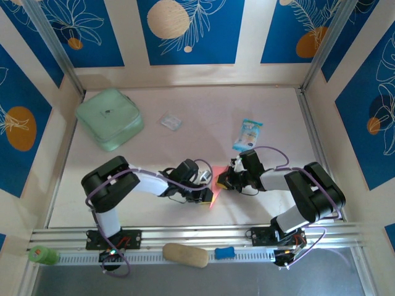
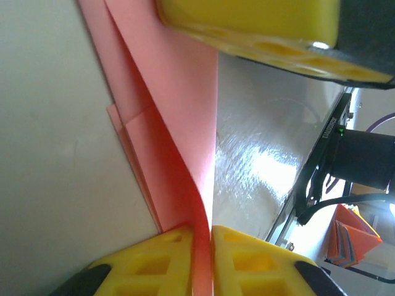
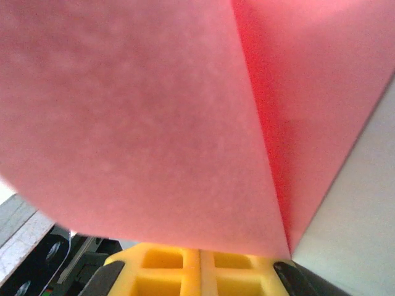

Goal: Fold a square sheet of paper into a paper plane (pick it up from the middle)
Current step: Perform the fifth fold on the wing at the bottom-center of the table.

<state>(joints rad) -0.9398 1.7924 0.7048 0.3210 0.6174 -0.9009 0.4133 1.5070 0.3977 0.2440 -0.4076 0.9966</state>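
- Top view: the two arms reach in toward each other near the front middle of the table (image 1: pixel 185 105). The left gripper (image 1: pixel 202 195) and right gripper (image 1: pixel 223 181) are nearly tip to tip, with the pink paper (image 1: pixel 213 192) between them.
- The paper looks like a narrow folded strip here, running from the right gripper down to the left one. You can't really tell from up here how the jaws are set.
- Further back there's a mint pouch (image 1: pixel 110 118) on the left, a small clear wrapper (image 1: pixel 171 121) and a blue-and-white snack packet (image 1: pixel 248 134). All of them are well away from the paper.
- Left wrist view: the yellow jaws are squeezed together on the paper's edge. The sheet runs up from them with a crease and a layer doubled over, and its lower flap lies against the table. Another yellow finger (image 2: pixel 247 28) sits at the paper's far end.
- Right wrist view: the jaws are closed tight, yellow pads meeting. The paper comes right down to them, so it looks pinched there, and it's folded along a sharp crease on the right.
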